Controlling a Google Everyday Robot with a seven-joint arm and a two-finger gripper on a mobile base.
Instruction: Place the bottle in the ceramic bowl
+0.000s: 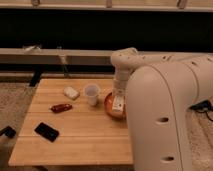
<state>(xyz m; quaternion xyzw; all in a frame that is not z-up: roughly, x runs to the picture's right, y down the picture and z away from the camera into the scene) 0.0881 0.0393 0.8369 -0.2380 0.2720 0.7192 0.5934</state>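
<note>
The white robot arm reaches down over the far right part of the light wooden table (80, 135), and its claw (118, 98) hangs directly above the round orange-red glossy ceramic bowl (109, 104). Under the claw no bottle can be seen. Whether the claw is clamped shut or apart cannot be told. Just left of the claw stands a translucent white cup (91, 94). Further left lie a small pale block (71, 92) and a red-brown oblong object (61, 107). Far left and nearer lies a black phone (46, 131).
</note>
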